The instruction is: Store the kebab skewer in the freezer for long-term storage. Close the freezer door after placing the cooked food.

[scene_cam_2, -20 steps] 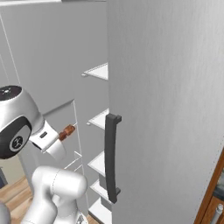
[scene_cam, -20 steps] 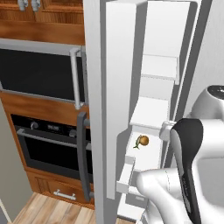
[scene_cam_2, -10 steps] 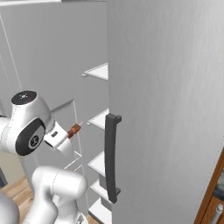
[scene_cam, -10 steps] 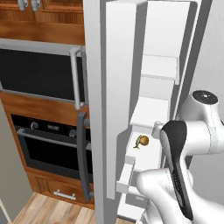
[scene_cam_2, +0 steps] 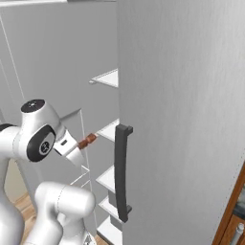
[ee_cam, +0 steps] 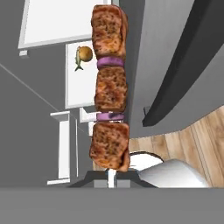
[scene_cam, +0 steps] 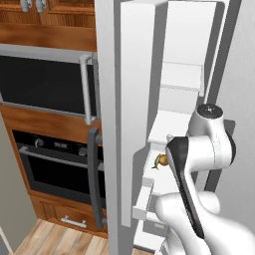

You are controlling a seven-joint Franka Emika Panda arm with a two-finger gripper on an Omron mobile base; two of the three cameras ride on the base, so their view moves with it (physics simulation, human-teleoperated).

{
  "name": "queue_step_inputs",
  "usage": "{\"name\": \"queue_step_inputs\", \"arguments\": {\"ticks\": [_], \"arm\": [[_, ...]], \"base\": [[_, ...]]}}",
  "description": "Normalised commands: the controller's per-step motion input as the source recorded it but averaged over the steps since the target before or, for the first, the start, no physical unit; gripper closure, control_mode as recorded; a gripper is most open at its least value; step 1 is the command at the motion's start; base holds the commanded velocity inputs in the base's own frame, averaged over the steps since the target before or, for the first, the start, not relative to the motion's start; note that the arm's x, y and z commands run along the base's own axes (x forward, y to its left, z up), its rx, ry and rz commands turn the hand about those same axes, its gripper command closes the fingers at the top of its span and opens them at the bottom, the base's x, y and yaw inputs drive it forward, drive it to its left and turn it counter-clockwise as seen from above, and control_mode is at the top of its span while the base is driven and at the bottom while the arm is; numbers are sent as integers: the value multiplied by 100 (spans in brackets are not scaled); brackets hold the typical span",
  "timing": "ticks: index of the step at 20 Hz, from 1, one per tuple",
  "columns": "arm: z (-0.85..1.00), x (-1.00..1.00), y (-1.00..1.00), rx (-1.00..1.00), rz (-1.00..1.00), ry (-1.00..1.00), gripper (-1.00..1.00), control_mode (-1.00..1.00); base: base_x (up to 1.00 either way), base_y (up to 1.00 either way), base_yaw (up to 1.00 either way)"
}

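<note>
Currently I have the hand (scene_cam_2: 76,152) clamped on the stick end of the kebab skewer (ee_cam: 109,87), its long axis running straight out from the fingertips toward the open freezer (scene_cam: 184,89), whose white shelves lie just ahead of the tip.

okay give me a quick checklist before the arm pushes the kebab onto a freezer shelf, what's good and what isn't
1. Grip: gripper shut on the kebab skewer, chunks sticking out ahead of it. Ok.
2. Freezer door open, white shelves exposed. Ok.
3. Skewer points toward the shelves but is not yet over one. Not ok yet.
4. Shelf space: a small orange item already sits on one shelf; whether it blocks the landing spot, cannot tell.
5. Clearance from the plain door's dark handle, close beside the skewer's path: cannot tell.
6. Closing the door: not done yet.
</note>
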Motion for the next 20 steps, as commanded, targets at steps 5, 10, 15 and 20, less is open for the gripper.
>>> {"name": "queue_step_inputs", "arguments": {"ticks": [5, 10, 15, 20], "arm": [[-20, 30, 0, 0, -3, -5, 100, -100], [-33, 40, 0, 0, 0, -5, 100, -100], [-23, 51, -1, 0, 0, 0, 100, -100], [-7, 52, -1, 0, 0, 2, 100, -100]], "base": [[0, 0, 0], [0, 0, 0], [0, 0, 0], [0, 0, 0]]}}
